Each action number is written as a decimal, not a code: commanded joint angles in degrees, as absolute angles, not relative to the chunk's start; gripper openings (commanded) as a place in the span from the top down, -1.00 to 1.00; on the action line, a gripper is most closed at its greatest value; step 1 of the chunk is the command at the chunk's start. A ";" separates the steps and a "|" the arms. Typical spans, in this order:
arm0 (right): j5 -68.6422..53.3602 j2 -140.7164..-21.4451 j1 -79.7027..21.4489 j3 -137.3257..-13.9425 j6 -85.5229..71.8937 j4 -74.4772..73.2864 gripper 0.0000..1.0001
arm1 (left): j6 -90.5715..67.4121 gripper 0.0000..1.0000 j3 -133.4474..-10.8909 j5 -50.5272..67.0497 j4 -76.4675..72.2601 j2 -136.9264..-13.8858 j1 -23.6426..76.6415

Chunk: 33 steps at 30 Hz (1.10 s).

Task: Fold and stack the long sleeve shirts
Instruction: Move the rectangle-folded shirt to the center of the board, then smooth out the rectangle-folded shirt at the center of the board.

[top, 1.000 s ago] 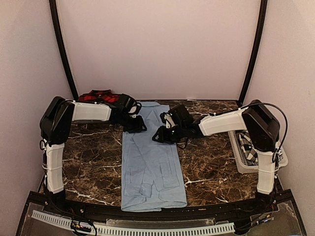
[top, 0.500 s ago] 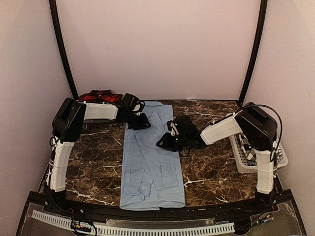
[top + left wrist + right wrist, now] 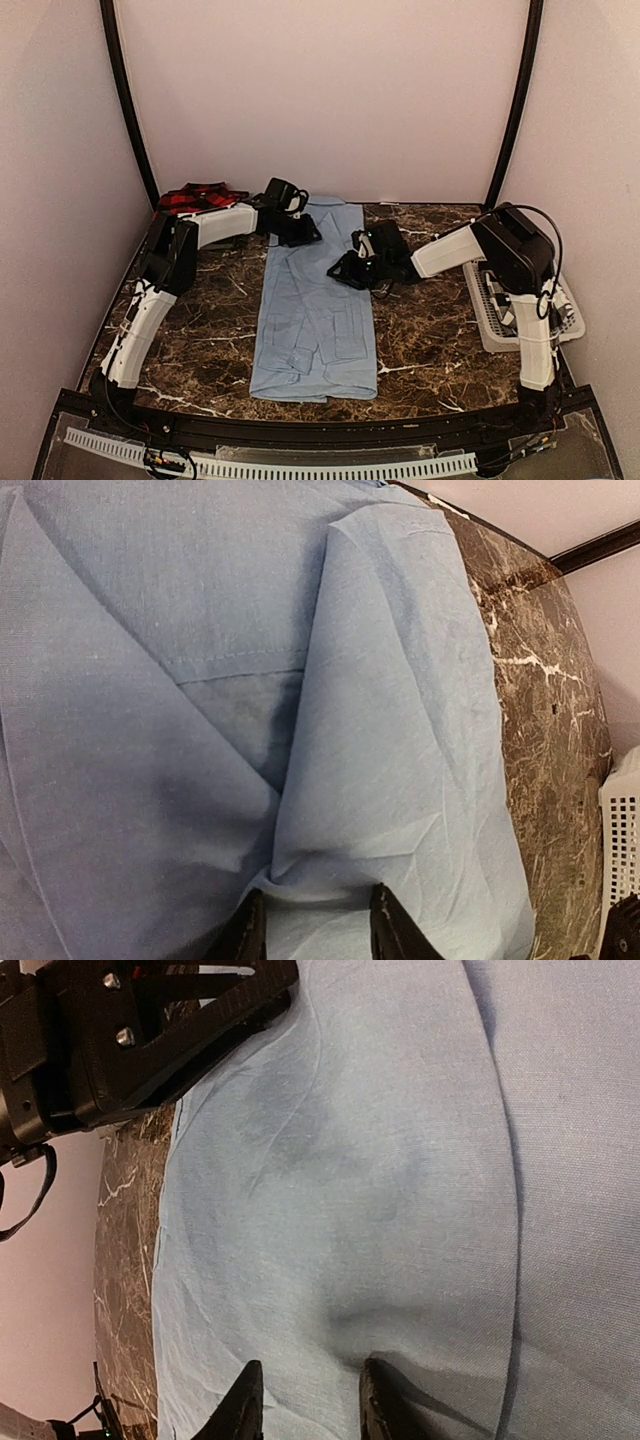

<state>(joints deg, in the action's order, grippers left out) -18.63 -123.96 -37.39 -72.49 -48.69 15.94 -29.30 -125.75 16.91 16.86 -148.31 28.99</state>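
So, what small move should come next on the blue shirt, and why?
Probably lift the far end a little, towards the near hem: left gripper and right gripper each rest open on the light blue shirt, which lies as one long strip.

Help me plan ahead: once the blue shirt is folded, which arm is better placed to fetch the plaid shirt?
Left, probably. The plaid shirt lies in the far left corner, near the left end effector; the right end effector sits across the blue shirt, farther off.

No writing, label or number can be read anywhere.
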 commanded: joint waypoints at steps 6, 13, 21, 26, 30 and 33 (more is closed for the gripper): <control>-22.11 -126.20 -36.12 -77.80 -46.15 10.61 0.36 | -26.92 0.25 -134.50 18.06 24.48 -146.16 27.25; -21.53 -121.16 -36.12 -78.06 -43.07 8.15 0.30 | -26.58 0.24 -127.16 18.55 24.80 -139.09 27.25; -20.46 -115.39 -36.08 -73.76 -41.99 7.45 0.29 | -27.47 0.27 -106.75 18.10 18.93 -128.56 27.25; -19.22 -111.43 -36.12 -70.00 -41.20 6.77 0.29 | -27.55 0.31 -101.17 17.80 17.61 -127.20 27.20; -18.72 -107.87 -36.07 -66.06 -41.06 6.92 0.29 | -27.22 0.31 -98.16 16.24 16.73 -127.09 27.09; -18.40 -104.88 -36.11 -63.15 -41.13 7.01 0.29 | -26.82 0.32 -97.10 15.41 16.40 -127.18 26.99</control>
